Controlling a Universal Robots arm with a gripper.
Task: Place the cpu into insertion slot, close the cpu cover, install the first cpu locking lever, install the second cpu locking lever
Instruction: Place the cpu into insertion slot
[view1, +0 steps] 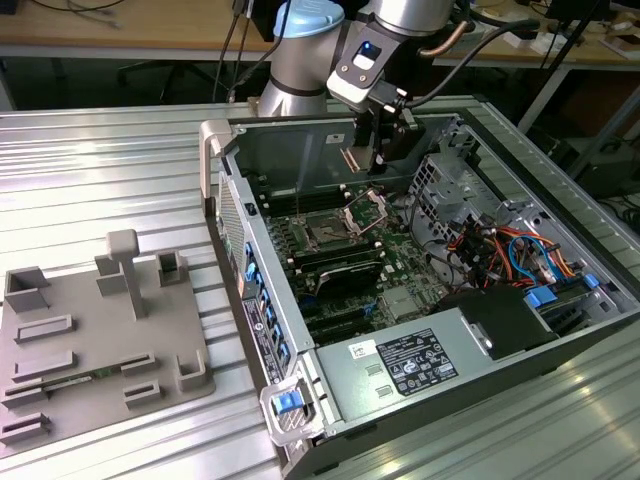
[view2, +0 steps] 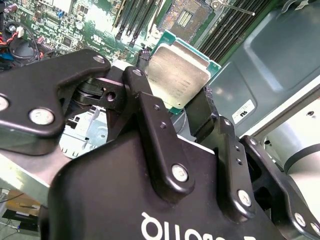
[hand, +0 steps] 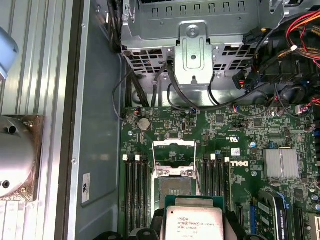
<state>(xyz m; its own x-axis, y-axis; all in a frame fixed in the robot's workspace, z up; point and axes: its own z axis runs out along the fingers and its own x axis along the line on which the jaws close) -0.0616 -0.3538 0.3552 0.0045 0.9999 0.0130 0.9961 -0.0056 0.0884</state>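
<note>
In the exterior view the gripper (view1: 386, 158), pinching the chip (view2: 179, 74), hangs at one o'clock from the open socket (view1: 326, 232).

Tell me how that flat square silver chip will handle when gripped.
The flat square silver chip looks rigid and light, being thin. Pinched by its edges in the end effector, its smooth metal could slip or tilt.

The exterior view looks steeply down into the open grey computer case (view1: 270, 300) on the ribbed silver desk (view1: 100, 170). Both wrist views, close inside, share the silver-grey square cpu (view2: 177, 75) (hand: 194, 225) and square black insertion slot (view2: 186, 17) (hand: 175, 189).
</note>
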